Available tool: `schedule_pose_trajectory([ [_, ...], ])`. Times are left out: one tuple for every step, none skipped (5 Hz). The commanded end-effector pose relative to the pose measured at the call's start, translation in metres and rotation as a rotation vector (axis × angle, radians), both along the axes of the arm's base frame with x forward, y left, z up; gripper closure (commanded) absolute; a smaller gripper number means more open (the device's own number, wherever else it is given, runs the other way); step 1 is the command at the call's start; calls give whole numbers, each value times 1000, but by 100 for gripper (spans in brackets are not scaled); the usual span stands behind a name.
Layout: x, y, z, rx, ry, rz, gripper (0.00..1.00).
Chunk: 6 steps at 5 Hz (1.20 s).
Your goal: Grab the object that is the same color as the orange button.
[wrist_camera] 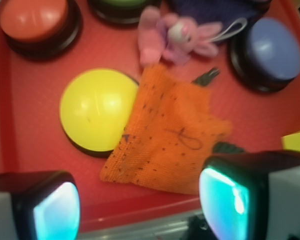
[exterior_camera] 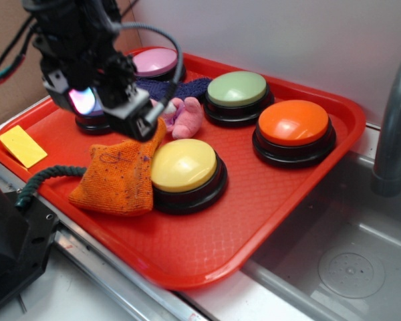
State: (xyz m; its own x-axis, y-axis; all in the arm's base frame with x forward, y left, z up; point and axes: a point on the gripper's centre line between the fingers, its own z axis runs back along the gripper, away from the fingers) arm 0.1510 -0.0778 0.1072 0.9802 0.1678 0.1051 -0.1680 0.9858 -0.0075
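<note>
The object, an orange knitted cloth [exterior_camera: 117,177] [wrist_camera: 167,132] with dark speckles, lies on the red tray [exterior_camera: 254,200], its edge resting against the yellow button [exterior_camera: 184,167] [wrist_camera: 97,107]. The orange button [exterior_camera: 294,124] [wrist_camera: 35,17] stands at the tray's far right. My gripper [exterior_camera: 113,110] [wrist_camera: 140,210] hovers above the cloth's near edge. It is open, with nothing between its glowing pads [wrist_camera: 55,210]. In the wrist view the cloth lies just ahead of the fingertips.
A pink plush toy [exterior_camera: 184,117] [wrist_camera: 175,35], a dark blue cloth [exterior_camera: 180,87], a green button [exterior_camera: 237,89], a pink button [exterior_camera: 155,61] and a blue button [wrist_camera: 272,47] fill the tray's back. A yellow note [exterior_camera: 21,146] lies left. A sink and grey faucet [exterior_camera: 394,120] are right.
</note>
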Motion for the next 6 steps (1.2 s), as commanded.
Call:
schedule_pose_trajectory([
  [4, -26, -36, 16, 21, -25, 0],
  [7, -25, -59, 59, 81, -12, 0],
  [6, -21, -67, 82, 103, 10, 0],
  [3, -14, -65, 117, 122, 55, 0],
  [3, -10, -63, 141, 132, 81, 26],
  [3, -10, -66, 151, 146, 93, 89],
])
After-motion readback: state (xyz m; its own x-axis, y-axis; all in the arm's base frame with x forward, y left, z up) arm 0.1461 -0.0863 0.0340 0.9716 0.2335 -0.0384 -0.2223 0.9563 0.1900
